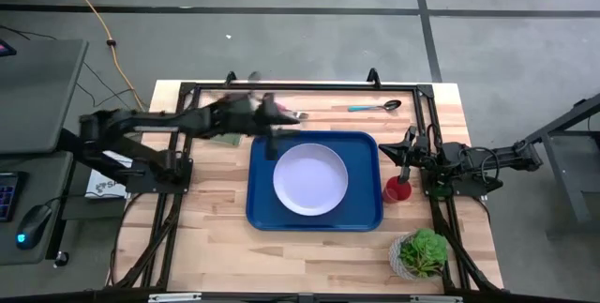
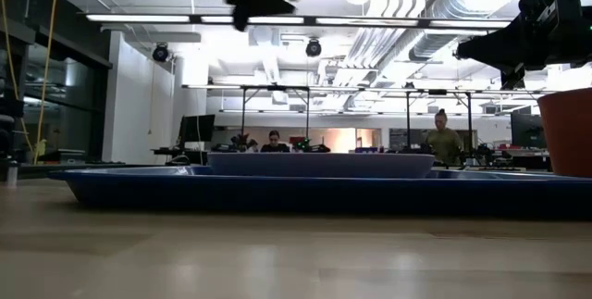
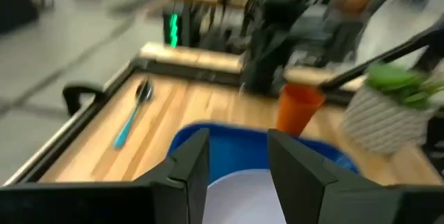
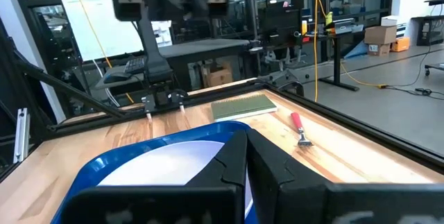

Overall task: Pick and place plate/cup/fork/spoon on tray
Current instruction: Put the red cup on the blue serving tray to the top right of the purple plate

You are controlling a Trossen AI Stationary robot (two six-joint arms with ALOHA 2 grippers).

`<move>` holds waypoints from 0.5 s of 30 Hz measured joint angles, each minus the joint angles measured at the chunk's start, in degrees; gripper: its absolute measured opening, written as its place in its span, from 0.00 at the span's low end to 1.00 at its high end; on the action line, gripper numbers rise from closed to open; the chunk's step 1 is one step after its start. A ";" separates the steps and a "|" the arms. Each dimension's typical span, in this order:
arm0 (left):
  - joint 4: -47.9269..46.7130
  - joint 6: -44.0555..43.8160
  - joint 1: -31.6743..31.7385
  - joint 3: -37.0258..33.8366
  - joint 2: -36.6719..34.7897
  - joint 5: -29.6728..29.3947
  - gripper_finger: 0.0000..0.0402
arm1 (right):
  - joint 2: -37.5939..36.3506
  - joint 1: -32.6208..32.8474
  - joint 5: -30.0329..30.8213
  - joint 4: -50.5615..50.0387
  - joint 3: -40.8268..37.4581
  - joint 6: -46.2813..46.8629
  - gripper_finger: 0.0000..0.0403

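High view puts my left gripper (image 1: 272,115) at upper centre, fingers apart and empty, over the tray's (image 1: 262,211) top left corner; the plate (image 1: 310,179) already lies in the tray. My right gripper (image 1: 405,153), fingers together and empty, hangs above the cup (image 1: 397,189), which stands just right of the tray. I judge the cup light, stiff and slick, best pinched across its rim. The spoon (image 1: 374,107) and fork (image 1: 286,114) lie flat; a plant (image 1: 421,253) sits near, lower right.

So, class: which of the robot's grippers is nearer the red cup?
Right. The right gripper hangs just above the cup beside the tray; the left gripper is across the tray, near its far-left corner.
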 joint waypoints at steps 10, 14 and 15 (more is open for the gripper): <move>27.45 2.92 -9.55 -24.28 -17.19 -0.08 0.31 | 0.00 0.00 -0.02 0.01 0.00 0.00 0.00; 34.34 2.51 -11.34 -29.68 -20.20 -1.92 0.31 | 0.00 0.01 0.00 0.00 -0.01 0.02 0.00; 34.28 2.17 -11.51 -30.30 -20.76 -2.69 0.31 | 0.00 0.01 -0.02 0.03 0.00 0.03 0.00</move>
